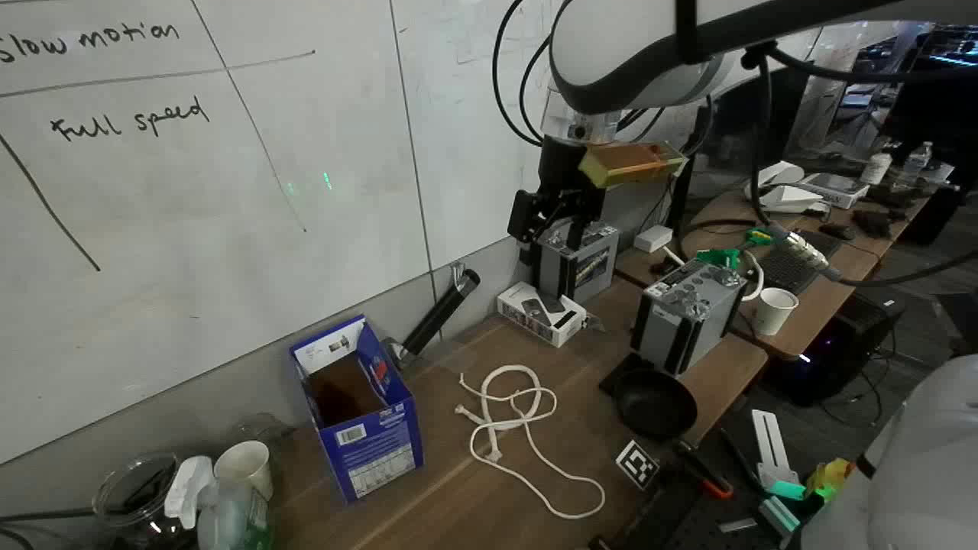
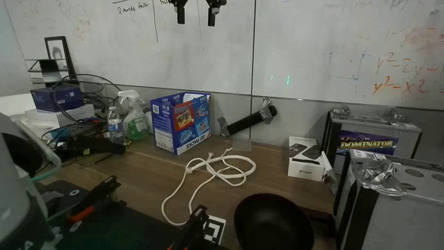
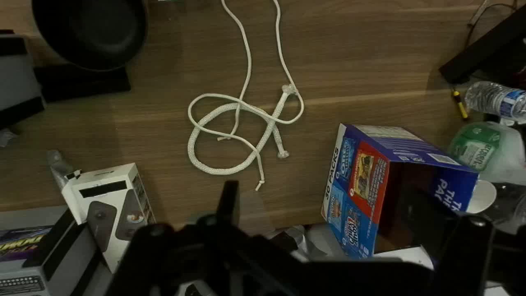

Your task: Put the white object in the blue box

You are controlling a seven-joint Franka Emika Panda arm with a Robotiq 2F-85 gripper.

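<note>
While the gripper (image 2: 196, 16) is hanging high above the wooden table (image 2: 138, 170), its jaws are standing well apart. The white rope (image 3: 273, 119) is lying there in loose, crossing loops, between the blue box (image 2: 180, 124) and a black pan (image 2: 274, 225) and apart from both. The box is standing upright, its top gaping.
</note>
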